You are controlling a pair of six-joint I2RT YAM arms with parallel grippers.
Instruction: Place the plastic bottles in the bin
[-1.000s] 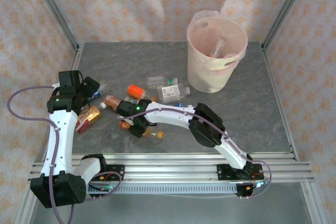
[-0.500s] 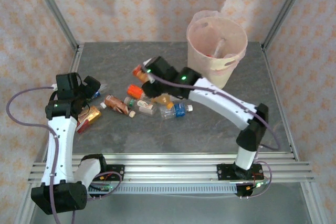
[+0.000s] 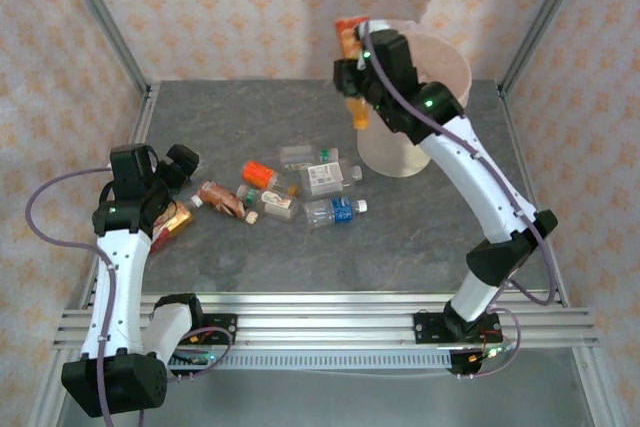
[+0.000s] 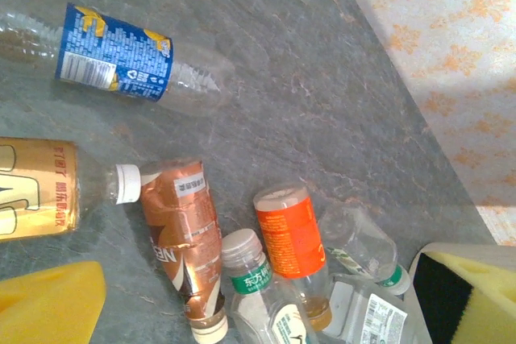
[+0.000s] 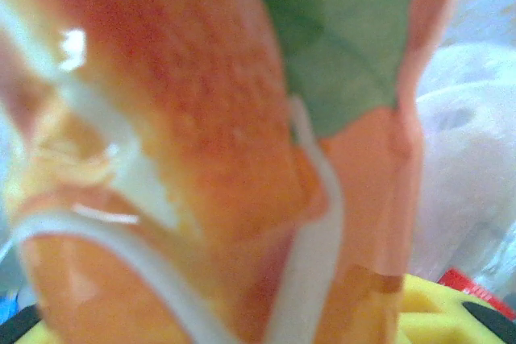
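Grey table (image 3: 430,237), papered walls; right claw (image 3: 360,72) grips an orange bottle (image 3: 349,39), long axis near upright; bin (image 3: 400,152) just to its right; left claw (image 3: 172,175) open over loose bottles (image 3: 300,192).

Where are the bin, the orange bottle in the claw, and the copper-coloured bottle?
bin (image 3: 395,155), top view, front wall.
orange bottle (image 3: 349,35), top view, upper end.
copper-coloured bottle (image 4: 181,239), left wrist view, label.

Orange bottle (image 3: 359,110) aloft beside cream bin (image 3: 398,152); perhaps eight bottles (image 3: 331,177) scattered leftward.
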